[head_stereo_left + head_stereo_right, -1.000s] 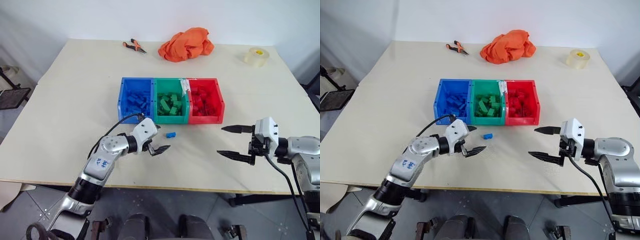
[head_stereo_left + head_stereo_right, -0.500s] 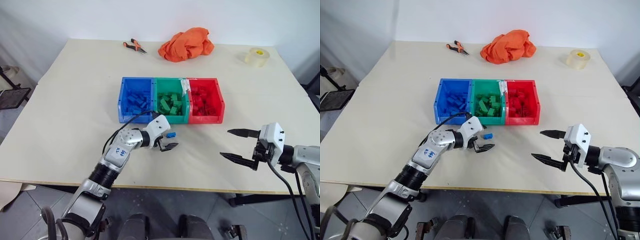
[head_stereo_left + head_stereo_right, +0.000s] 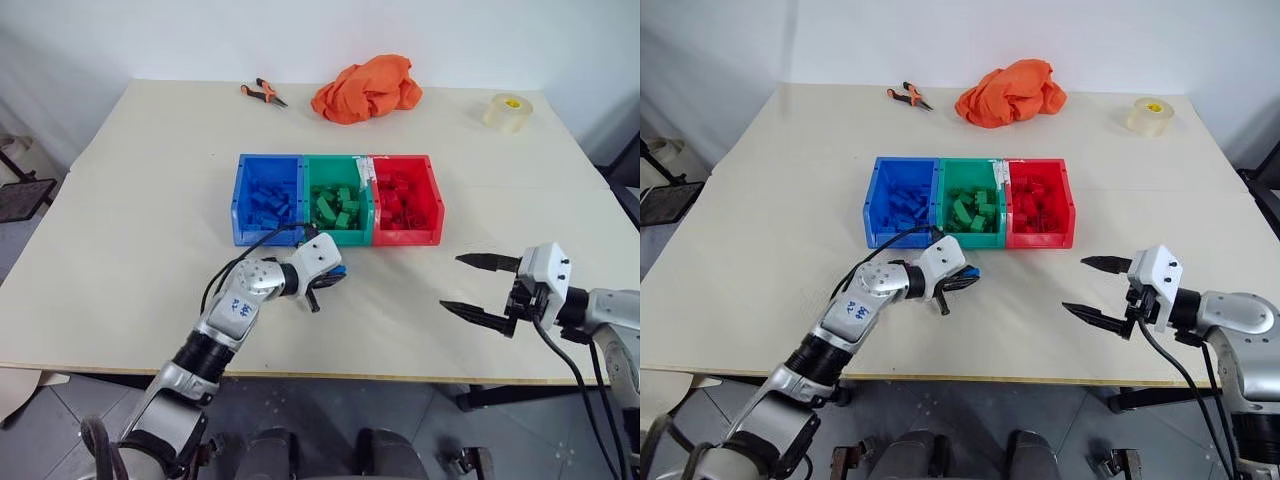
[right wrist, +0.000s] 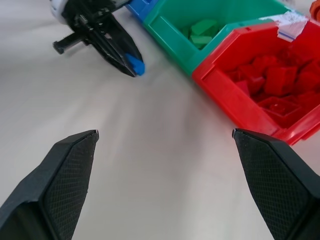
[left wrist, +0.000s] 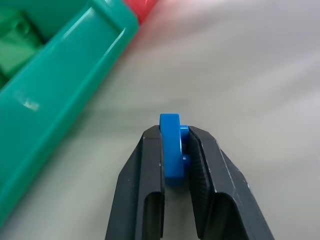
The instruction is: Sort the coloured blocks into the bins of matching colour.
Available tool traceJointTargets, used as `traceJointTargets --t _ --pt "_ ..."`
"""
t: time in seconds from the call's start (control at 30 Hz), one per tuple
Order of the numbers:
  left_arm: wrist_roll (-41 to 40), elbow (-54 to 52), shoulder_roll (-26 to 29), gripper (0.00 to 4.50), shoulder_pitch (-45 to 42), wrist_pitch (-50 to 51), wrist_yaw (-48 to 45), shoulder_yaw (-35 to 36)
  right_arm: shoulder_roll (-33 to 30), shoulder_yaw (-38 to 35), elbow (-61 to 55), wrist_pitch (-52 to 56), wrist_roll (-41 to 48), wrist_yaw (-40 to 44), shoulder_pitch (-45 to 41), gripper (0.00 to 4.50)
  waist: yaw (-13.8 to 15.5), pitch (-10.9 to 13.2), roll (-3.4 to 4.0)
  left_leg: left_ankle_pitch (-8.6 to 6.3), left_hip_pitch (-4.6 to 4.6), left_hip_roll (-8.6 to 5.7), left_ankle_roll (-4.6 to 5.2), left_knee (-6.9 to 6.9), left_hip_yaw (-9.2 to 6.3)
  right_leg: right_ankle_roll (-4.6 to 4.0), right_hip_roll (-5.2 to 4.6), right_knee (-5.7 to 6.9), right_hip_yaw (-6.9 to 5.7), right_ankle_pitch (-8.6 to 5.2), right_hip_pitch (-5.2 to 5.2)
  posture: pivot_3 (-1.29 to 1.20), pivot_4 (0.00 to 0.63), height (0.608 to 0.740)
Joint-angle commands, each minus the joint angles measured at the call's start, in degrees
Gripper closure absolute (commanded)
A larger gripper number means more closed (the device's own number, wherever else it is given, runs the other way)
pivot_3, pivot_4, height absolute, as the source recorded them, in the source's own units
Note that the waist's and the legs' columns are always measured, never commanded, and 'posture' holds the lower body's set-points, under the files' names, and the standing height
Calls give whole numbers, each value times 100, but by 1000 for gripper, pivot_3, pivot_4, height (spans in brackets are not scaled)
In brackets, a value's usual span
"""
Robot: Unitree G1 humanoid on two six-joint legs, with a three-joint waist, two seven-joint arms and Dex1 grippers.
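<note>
A small blue block (image 5: 171, 150) is pinched between the fingers of my left gripper (image 3: 331, 273), which is shut on it at table level just in front of the green bin (image 3: 339, 235). The blue bin (image 3: 240, 205), green bin and red bin (image 3: 435, 205) stand joined in a row at the table's centre, each holding several blocks of its own colour. My right gripper (image 3: 470, 285) hangs open over the table's right front, well apart from the bins, with nothing between its fingers (image 4: 62, 170). In the right wrist view the left gripper (image 4: 131, 64) shows with the blue block at its tip.
An orange cloth (image 3: 366, 88), orange-handled pliers (image 3: 261, 93) and a clear tape roll (image 3: 506, 112) lie along the table's far side. The table's front edge (image 3: 330, 375) runs close below both arms.
My left gripper has gone from open to shut, closing on the blue block that lay before the green bin. The right gripper has stayed open in place.
</note>
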Motion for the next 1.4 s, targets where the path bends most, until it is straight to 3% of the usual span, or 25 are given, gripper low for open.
traceJointTargets --t 0.03,0.2,0.33,0.43,0.57,0.77,1.0,1.13,1.23,1.4 --pt "-110 -964 -108 4169 107 341 456 495 -117 -38 38 -8 48 21 -152 0 12 0 0 0 -1 -1 0 0 0 0 -1 -1 0 0 0 0 150 740" --pt "10 -1966 93 4169 132 1823 706 710 -119 52 197 -38 1 85 -325 0 24 0 -1 0 -1 -7 3 2 -12 1 -4 0 -3 1 8 0 150 740" --pt "182 -2175 232 4169 -150 2387 1179 1078 -120 112 305 -65 -18 130 -443 0 8 0 -1 0 -1 -4 2 0 -10 1 0 -2 -2 1 6 0 150 740" --pt "200 -1612 146 4169 -571 2281 1687 1539 -98 218 418 -104 -50 184 -564 0 18 1 -2 0 -2 -5 2 1 -10 1 -1 -2 -2 1 7 0 150 740" --pt "160 -799 63 4169 -900 1698 1902 1606 -56 333 559 -124 -98 210 -753 0 16 1 -2 0 2 -6 2 0 -11 1 -1 1 -5 1 7 0 150 740" --pt "3 -157 -84 2278 -1207 1200 1999 1760 -81 387 672 -152 -109 256 -905 0 21 6 -11 1 -4 -8 3 1 -11 3 0 1 -7 1 3 0 150 740" --pt "-33 -1001 551 37 -716 1655 1343 1484 -124 388 749 -156 -122 329 -955 0 -7 6 -11 1 0 -5 1 -1 -7 3 1 7 -4 1 0 0 150 740" --pt "-521 -2183 1213 37 128 1740 446 1569 -128 412 870 -184 -95 479 -1020 0 -27 6 -10 2 0 0 -2 -6 0 2 3 6 2 1 -7 0 150 740" --pt "-1501 -2994 1622 37 1174 2161 -321 2476 -139 449 1034 -232 -104 627 -1096 0 -28 6 -10 3 -2 2 -2 -3 -2 1 1 0 6 1 -4 0 150 740" --pt "-2243 -3256 2293 37 2800 1638 -1319 3593 -165 549 1334 -319 -140 839 -1301 0 -55 7 -7 1 3 7 -6 -5 -8 -6 -4 -2 22 -3 1 0 150 740"
